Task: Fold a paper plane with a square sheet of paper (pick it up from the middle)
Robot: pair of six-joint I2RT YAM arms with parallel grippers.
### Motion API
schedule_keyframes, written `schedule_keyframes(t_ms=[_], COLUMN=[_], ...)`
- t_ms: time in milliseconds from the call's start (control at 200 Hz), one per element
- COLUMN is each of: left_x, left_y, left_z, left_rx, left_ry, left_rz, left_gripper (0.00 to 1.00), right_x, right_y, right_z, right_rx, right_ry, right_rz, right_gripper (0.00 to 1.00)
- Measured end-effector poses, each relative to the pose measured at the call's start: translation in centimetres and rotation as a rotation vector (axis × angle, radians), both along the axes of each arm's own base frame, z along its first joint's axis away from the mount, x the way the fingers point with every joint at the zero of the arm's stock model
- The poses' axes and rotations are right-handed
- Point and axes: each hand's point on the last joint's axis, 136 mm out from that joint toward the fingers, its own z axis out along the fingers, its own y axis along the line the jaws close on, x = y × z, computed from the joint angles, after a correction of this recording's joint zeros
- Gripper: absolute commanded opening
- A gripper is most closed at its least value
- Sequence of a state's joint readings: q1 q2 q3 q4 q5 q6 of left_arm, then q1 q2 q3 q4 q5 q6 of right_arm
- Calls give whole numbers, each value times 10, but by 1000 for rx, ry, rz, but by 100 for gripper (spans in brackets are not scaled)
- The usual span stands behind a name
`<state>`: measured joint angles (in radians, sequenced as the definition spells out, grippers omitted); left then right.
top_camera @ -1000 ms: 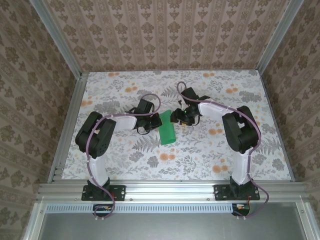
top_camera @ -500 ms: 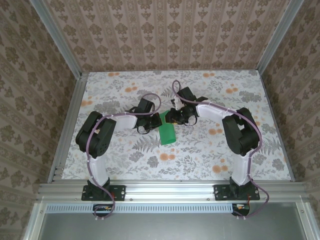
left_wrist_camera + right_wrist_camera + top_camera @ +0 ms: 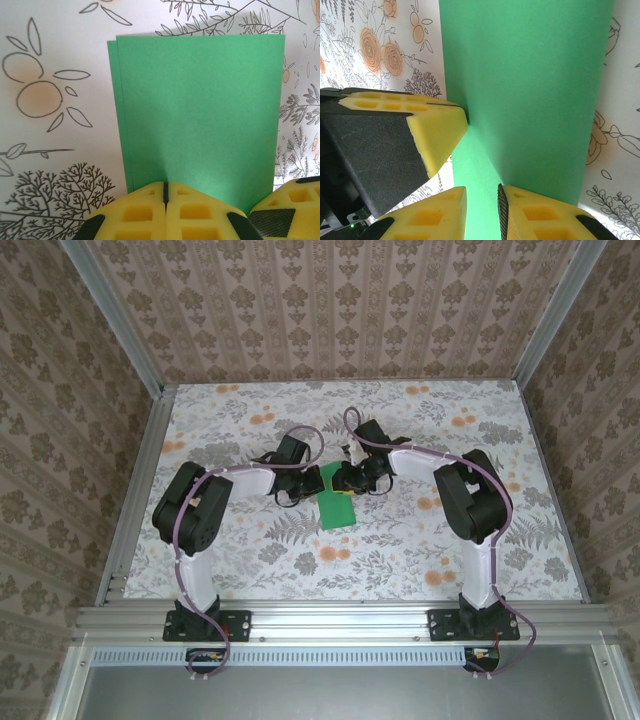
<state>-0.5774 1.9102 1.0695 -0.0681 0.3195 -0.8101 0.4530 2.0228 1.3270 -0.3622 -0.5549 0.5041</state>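
Now, your square sheet of paper (image 3: 200,115) lies folded double and flat near the middle of the worktop (image 3: 400,560). The left wrist view alone shows its two layers slightly offset along one edge. The left gripper (image 3: 165,200) is closed, pads meeting at the sheet's edge. The right gripper (image 3: 482,212) stands with a narrow gap over the green. Since a second ago it has slid in from the right onto the sheet. From overhead, you cannot make out the left gripper's fingertips.
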Motion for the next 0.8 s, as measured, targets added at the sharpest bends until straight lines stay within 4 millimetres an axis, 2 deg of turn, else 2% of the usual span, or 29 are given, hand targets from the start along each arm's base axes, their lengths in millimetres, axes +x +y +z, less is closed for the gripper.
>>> schedule_keyframes(t_ms=[800], left_x=[0], left_y=[0], left_z=[-1], left_rx=[11], left_ry=[1], left_rz=[-14], left_gripper=[0], right_x=[-7], right_y=[-15], right_z=[-22], right_rx=[-24], right_ry=[40], right_rz=[-23], right_gripper=[22])
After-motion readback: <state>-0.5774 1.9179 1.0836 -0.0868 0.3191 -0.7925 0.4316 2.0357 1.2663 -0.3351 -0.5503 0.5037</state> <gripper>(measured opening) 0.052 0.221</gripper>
